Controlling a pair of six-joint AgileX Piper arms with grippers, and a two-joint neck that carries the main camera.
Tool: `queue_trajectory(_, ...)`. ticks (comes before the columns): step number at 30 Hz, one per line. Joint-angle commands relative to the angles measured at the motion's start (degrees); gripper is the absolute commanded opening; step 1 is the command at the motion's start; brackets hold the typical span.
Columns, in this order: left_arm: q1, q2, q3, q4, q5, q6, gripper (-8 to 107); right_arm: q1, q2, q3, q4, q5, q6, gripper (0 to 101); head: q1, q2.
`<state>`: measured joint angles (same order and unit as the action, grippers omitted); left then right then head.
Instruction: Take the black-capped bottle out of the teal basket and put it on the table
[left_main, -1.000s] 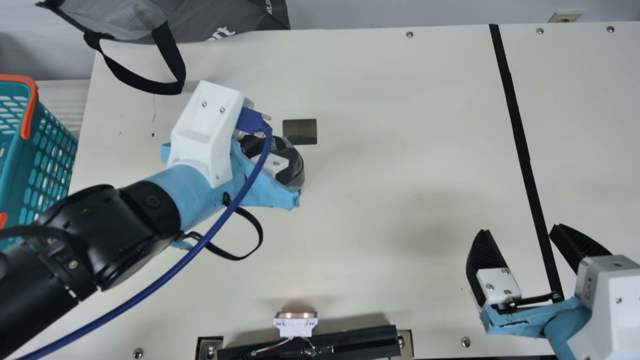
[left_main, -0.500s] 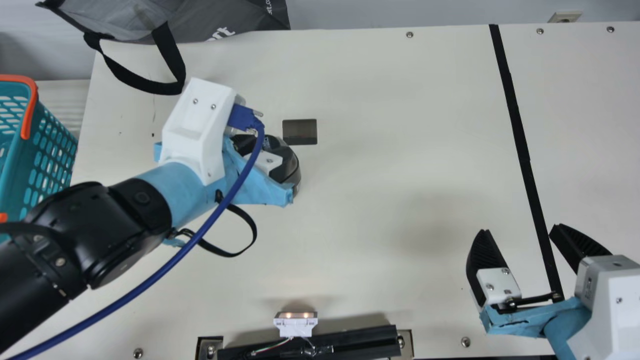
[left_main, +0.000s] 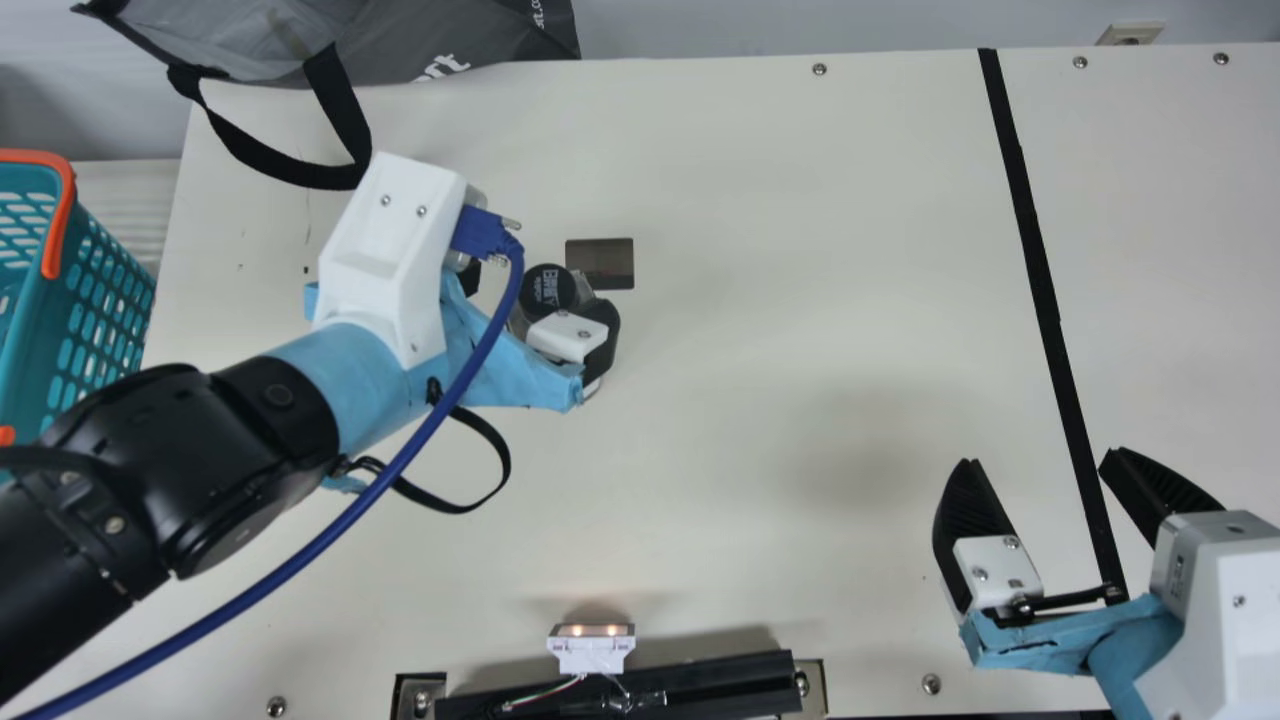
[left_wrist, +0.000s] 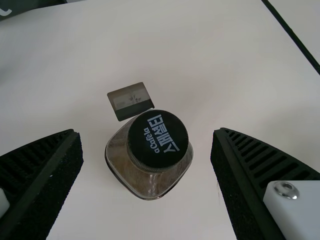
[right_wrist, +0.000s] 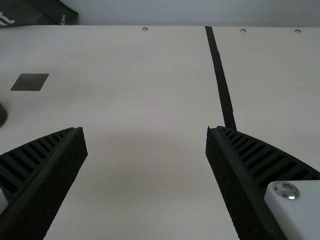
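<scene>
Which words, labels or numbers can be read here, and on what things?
Black-capped bottle: two lines of pale print on the cap, left unquoted.
Gray bag: part of a large pale word, left unquoted; smaller print, too small to read.
White housing on the right arm: a marking, too small to read.

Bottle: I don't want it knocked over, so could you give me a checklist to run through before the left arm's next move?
1. The bottle outside the teal basket, on the table: ok.
2. Bottle standing upright: ok.
3. Left gripper, jaws open and clear of the bottle on both sides: ok.
4. Right gripper well away from the bottle: ok.
5. Bottle not touching the dark rectangle: cannot tell.
6. Cap screwed tight: cannot tell.
</scene>
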<state>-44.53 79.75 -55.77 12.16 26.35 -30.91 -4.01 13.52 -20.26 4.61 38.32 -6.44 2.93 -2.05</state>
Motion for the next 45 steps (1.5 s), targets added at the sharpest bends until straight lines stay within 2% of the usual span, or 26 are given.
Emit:
queue_trajectory(1, 0.09, -0.11, 0.12, 0.07, 0.06, -0.10, 107, 0.00, 0.00, 0.00, 0.00, 0.00, 0.00, 91, -0.21, 0.47)
queue_trajectory(18, 2.17, -4.77, -0.30, 3.37, 0.28, -0.52, 107, 0.00, 0.00, 0.00, 0.00, 0.00, 0.00, 91, -0.21, 0.47)
queue_trajectory(34, 7.34, -13.51, 2.20, 15.29, -1.48, -5.16, 107, 0.00, 0.00, 0.00, 0.00, 0.00, 0.00, 91, -0.21, 0.47)
queue_trajectory(45, 11.41, -20.03, 5.16, 19.83, -2.42, -7.51, 107, 0.00, 0.00, 0.00, 0.00, 0.05, 0.00, 91, -0.21, 0.47)
